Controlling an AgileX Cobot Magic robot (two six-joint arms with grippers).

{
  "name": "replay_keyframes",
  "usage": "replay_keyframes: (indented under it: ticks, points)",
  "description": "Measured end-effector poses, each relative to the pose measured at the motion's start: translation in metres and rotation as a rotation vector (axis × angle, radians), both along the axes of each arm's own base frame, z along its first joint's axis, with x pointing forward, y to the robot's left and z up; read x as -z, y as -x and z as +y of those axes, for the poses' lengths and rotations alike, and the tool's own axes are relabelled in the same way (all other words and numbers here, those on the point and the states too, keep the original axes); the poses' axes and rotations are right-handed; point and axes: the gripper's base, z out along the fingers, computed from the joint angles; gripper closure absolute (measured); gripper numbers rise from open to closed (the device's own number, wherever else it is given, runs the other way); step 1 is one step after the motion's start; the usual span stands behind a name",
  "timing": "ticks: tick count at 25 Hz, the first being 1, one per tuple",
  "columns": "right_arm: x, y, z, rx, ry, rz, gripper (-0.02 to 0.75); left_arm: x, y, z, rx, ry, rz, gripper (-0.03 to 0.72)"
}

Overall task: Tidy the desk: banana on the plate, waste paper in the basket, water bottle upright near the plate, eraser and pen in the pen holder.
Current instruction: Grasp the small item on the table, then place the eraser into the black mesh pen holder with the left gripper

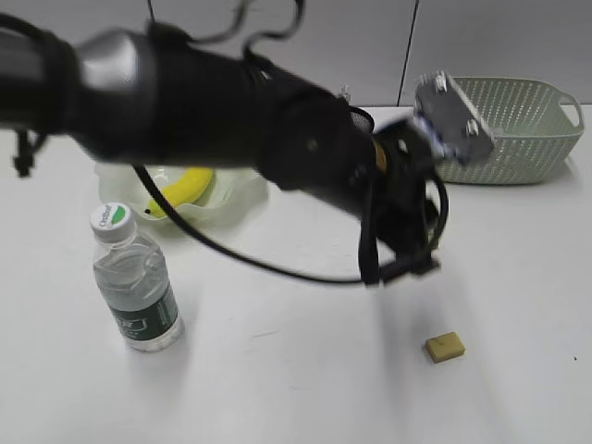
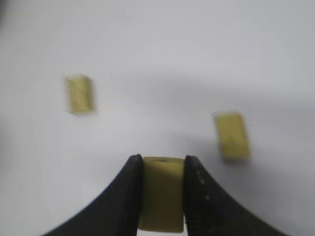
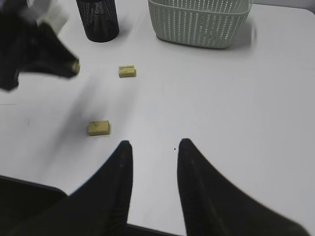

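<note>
Bench (image 1: 296, 388) carries everything you see, white and flat; basket (image 1: 518, 129) sits at two o'clock in the exterior view; plate (image 1: 236, 194) at ten o'clock holds the banana (image 1: 185, 190); water bottle (image 1: 134, 282) stands upright at eight o'clock, near the plate; pen holder (image 3: 98, 19) shows at eleven o'clock in your right wrist view; your left gripper (image 2: 162, 169) has its jaws clenched on a yellow eraser (image 2: 160, 196); two more erasers (image 3: 99, 128) lie loose; your right gripper (image 3: 153, 152) hangs with jaws released, grasping nothing.
</note>
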Motion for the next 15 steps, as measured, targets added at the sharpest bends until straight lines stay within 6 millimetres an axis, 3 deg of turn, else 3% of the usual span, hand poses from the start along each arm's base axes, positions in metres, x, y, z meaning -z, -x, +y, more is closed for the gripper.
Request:
replay_keyframes:
  ticks: [4, 7, 9, 15]
  points:
    - [0.000, 0.000, 0.000, 0.000, 0.000, 0.000, 0.481, -0.070, -0.047, 0.022, -0.149, 0.387, -0.268, 0.501]
    - [0.000, 0.000, 0.000, 0.000, 0.000, 0.000, 0.481, -0.090, -0.079, 0.042, -0.278, 0.582, -0.403, 0.501]
    - [0.000, 0.000, 0.000, 0.000, 0.000, 0.000, 0.481, -0.085, -0.095, 0.053, -0.338, 0.614, -0.432, 0.501]
    - [0.000, 0.000, 0.000, 0.000, 0.001, 0.000, 0.481, -0.022, -0.122, 0.057, -0.464, 0.569, -0.324, 0.501]
